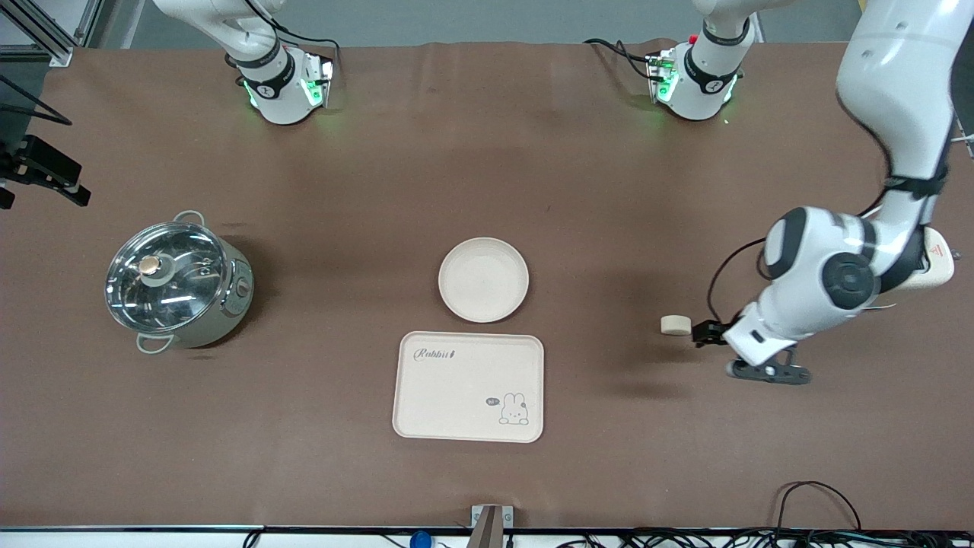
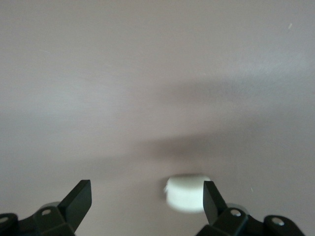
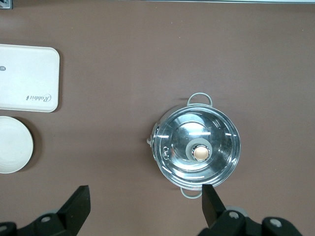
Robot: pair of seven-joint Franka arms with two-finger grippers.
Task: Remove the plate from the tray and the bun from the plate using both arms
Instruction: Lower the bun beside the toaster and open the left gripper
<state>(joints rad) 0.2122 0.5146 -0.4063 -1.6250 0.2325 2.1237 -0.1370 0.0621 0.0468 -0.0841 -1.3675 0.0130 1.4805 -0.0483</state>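
The round cream plate (image 1: 483, 279) lies on the brown table, next to the rabbit tray (image 1: 468, 387) and farther from the front camera than it. The small pale bun (image 1: 675, 326) lies on the table toward the left arm's end. My left gripper (image 1: 704, 332) is well above the table near the bun and open. In the left wrist view (image 2: 147, 201) the bun (image 2: 186, 194) appears beside one fingertip (image 2: 212, 199). My right gripper (image 3: 146, 206) is open and empty, high over the table near the pot (image 3: 197, 147). It is partly in the front view.
A steel pot with a glass lid (image 1: 176, 283) stands toward the right arm's end. The right wrist view also shows the tray (image 3: 27, 77) and the plate (image 3: 12, 144). My black right gripper juts in at the front view's left edge.
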